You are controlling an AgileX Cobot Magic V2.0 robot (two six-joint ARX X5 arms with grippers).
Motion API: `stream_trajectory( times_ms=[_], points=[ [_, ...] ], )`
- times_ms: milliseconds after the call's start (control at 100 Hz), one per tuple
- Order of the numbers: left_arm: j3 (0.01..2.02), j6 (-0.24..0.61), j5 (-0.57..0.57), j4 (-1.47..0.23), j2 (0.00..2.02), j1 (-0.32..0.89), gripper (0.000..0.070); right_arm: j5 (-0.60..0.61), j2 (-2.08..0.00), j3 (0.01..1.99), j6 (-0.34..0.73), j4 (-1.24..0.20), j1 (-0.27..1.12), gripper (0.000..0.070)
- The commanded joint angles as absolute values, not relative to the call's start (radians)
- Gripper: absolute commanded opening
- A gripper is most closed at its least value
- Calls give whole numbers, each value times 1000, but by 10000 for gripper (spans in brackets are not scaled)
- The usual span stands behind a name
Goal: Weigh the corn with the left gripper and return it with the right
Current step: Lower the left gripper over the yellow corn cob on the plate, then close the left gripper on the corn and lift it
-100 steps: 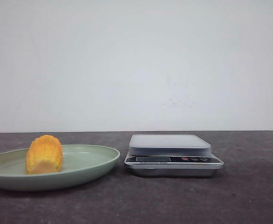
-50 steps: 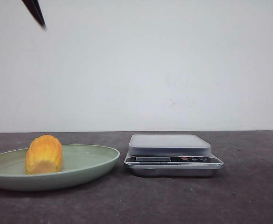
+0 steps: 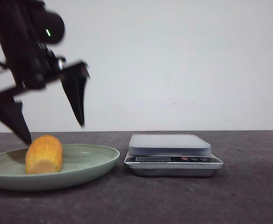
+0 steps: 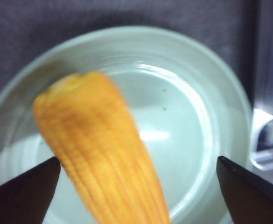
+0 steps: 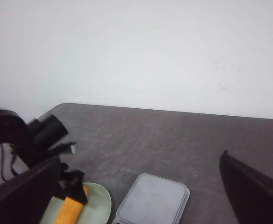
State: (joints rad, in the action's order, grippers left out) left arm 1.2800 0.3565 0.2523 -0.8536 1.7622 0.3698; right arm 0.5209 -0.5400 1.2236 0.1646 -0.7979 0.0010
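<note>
The yellow-orange corn (image 3: pixel 44 154) lies on a pale green plate (image 3: pixel 96 161) at the left. It also shows in the left wrist view (image 4: pixel 103 154) and in the right wrist view (image 5: pixel 71 209). My left gripper (image 3: pixel 53 131) is open, just above the corn, one finger on each side, not touching it. The grey scale (image 3: pixel 171 154) stands right of the plate with nothing on its platform. My right gripper (image 5: pixel 136 191) is open and high above the table, away from the corn.
The dark table (image 3: pixel 248 196) runs to a white wall behind. The scale's platform (image 5: pixel 154 199) lies right beside the plate (image 5: pixel 99 200). The left arm (image 5: pixel 15 140) hangs over the plate.
My left gripper has come down from the top left of the front view to just above the corn. Corn, plate and scale have not moved.
</note>
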Motion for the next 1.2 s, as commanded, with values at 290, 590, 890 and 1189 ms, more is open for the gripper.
stream_trajectory(
  times_ms=[290, 590, 890, 1189],
  points=[
    [1295, 374, 243, -796, 1878, 420, 19, 524, -545, 1241, 176, -828, 4, 700],
    [1306, 322, 271, -758, 1712, 440, 10, 523, -545, 1241, 176, -820, 4, 700],
    [1359, 330, 393, -452, 1349, 440, 10, 523, -545, 1241, 185, -816, 4, 700],
    [1419, 442, 420, -221, 1221, 448, 10, 523, -545, 1241, 199, -808, 4, 700]
  ],
)
